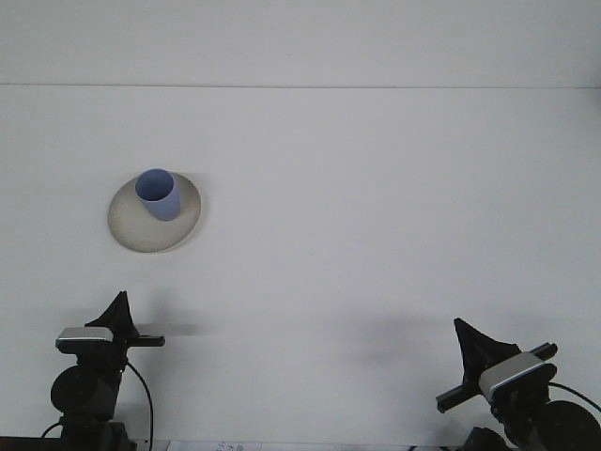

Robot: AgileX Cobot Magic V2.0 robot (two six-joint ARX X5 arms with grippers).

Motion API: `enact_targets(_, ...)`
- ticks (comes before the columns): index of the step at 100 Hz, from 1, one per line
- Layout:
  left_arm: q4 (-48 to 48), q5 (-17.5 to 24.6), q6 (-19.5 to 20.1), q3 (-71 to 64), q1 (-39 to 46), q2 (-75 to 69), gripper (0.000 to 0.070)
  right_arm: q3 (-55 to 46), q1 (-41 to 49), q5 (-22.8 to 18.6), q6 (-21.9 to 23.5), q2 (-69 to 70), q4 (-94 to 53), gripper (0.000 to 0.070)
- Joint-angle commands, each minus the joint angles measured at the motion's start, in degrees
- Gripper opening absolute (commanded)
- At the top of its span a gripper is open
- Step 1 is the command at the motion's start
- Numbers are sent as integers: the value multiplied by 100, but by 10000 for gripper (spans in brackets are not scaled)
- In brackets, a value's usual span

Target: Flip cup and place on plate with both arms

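Standing upright on plate (131, 235), blue cup (159, 194), both grippers apart from it, spread unclear

This looks like a robotics lab or test bench, not a home or kitchen. The worktop (376, 235) is a bare, uniform white surface running back to a plain white wall (300, 38). Two black robot arms sit at its near edge, each with a small camera module and trailing cables, the left arm (89, 376) and the right arm (516, 395).
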Motion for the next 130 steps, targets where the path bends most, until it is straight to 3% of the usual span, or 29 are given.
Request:
enact_targets(1,81,-35,-26,-111,11,-13,14,15,55,2,13,0,59,2)
enact_targets(36,81,-35,-24,-111,11,-13,14,15,46,2,-33,0,55,2)
enact_targets(41,81,-35,-26,-111,11,-13,14,15,-22,4,-251,0,66,2)
enact_targets(61,83,-33,-26,-111,11,-13,14,-612,-1506,-55,-610,-168,1123,2)
enact_targets(71,81,-33,-24,-111,11,-13,14,-1438,-2581,-566,-809,-437,1950,2)
enact_targets(95,83,-33,-24,-111,11,-13,14,-3451,-4756,-2723,-466,-929,3794,2)
enact_targets(107,83,-35,-26,-111,11,-13,14,-3934,-5147,-2726,-269,-1010,4081,2)
enact_targets(130,87,-35,-24,-111,11,-13,14,-3928,-5215,-2557,-352,-1010,3882,2)
